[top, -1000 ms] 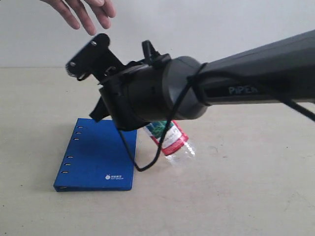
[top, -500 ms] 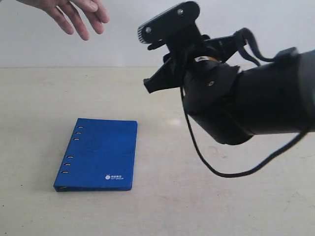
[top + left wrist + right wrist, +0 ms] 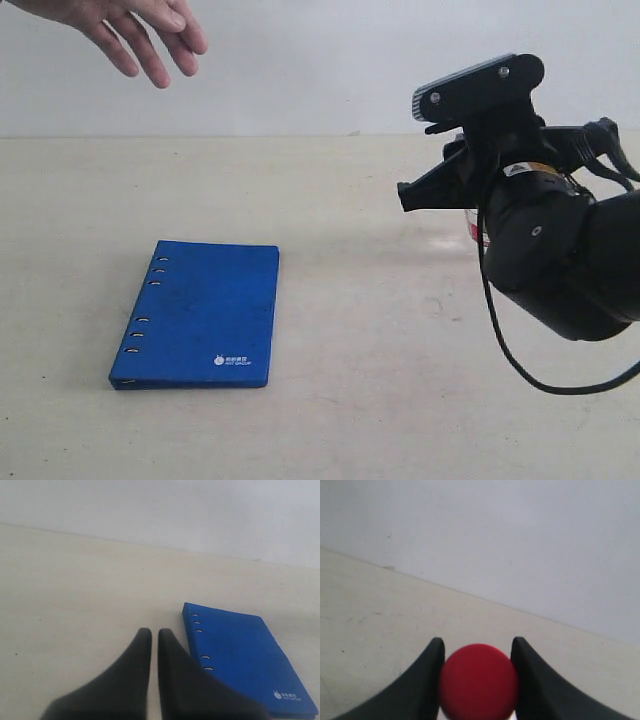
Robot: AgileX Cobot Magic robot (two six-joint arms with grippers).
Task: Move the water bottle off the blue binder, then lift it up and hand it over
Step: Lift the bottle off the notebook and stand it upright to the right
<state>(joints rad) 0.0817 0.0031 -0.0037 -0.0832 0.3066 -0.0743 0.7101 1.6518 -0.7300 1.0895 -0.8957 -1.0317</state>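
The water bottle's red cap [image 3: 478, 681] fills the gap between the black fingers of my right gripper [image 3: 478, 642], which is shut on the water bottle. In the exterior view only a sliver of its red and white label [image 3: 474, 229] shows behind my right arm's wrist [image 3: 545, 240], raised above the table at the right. The blue binder [image 3: 205, 312] lies flat at the left with nothing on it. My left gripper [image 3: 154, 632] is shut and empty, over bare table beside the binder's [image 3: 245, 652] slotted spine edge.
An open human hand [image 3: 135, 30] hangs at the top left, above and behind the binder. A loose black cable [image 3: 510, 350] loops below my right arm. The beige table [image 3: 350, 400] ends at a white wall behind.
My right arm has swung from above the binder over to the right and risen, carrying the bottle with it. The hand has drifted slightly left. The binder has not moved.
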